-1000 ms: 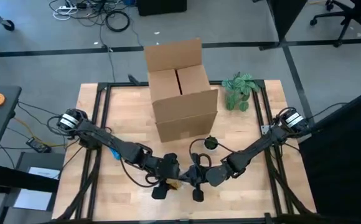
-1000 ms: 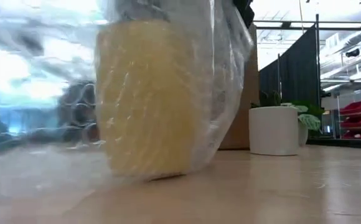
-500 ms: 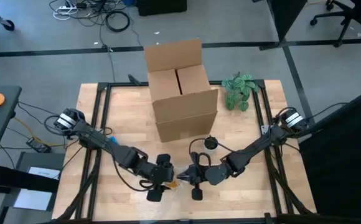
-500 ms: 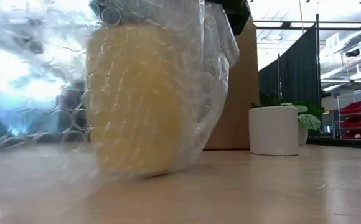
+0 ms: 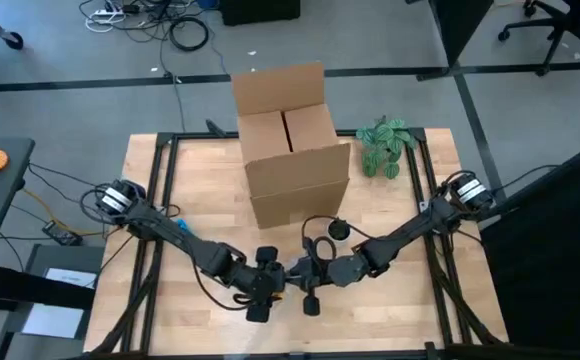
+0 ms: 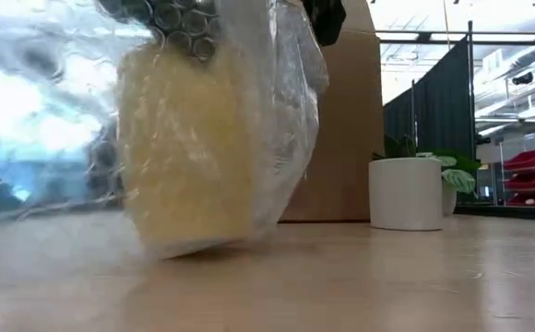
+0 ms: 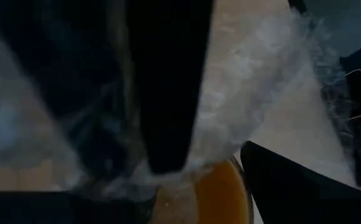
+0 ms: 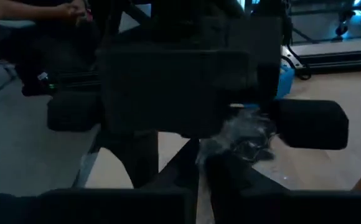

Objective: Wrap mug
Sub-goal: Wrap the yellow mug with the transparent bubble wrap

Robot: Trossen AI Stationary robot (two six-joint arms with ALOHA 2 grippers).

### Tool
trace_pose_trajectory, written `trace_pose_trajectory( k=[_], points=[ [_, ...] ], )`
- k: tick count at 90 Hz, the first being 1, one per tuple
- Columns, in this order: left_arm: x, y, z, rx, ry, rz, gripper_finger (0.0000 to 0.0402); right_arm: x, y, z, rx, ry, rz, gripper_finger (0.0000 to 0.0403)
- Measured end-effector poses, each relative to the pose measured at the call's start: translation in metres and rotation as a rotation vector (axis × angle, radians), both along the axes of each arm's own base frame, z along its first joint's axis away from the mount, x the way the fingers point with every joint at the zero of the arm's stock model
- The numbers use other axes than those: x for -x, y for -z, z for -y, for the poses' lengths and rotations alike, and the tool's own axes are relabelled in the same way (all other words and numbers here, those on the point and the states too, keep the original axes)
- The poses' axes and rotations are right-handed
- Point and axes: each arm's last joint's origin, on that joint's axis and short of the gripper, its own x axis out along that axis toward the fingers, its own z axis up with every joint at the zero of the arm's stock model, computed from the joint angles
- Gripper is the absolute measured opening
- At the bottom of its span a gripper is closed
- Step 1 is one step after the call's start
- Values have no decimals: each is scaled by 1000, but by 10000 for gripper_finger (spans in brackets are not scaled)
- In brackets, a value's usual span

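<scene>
Mug (image 6: 189, 157) in bubble wrap (image 6: 286, 111) shifted left; both grippers' fingers' state unclear.

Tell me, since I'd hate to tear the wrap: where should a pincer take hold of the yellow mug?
Probably across the yellow mug's sides, coming from above. It stands upright on the table, bubble wrap already covers its wall, and loose wrap gathers overhead where both pincers work. No handle shows, so the body is the safer bet.

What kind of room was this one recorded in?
Probably a robotics lab or workshop. The wooden table stands on a grey floor strewn with cables, an office chair sits at the far edge, and dark partition screens divide the room behind the potted plant.
</scene>
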Motion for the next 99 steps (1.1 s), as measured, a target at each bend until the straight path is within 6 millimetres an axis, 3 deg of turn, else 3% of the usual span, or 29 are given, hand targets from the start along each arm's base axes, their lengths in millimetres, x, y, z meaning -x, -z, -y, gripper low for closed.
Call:
trace_pose_trajectory(
  k=[67,99],
  points=[
    [17,-38,-6,71,-19,82,204,2,3,-2,13,-11,-33,0],
    [48,-45,8,-11,-35,26,204,2,4,-2,14,-11,-34,0]
  ],
)
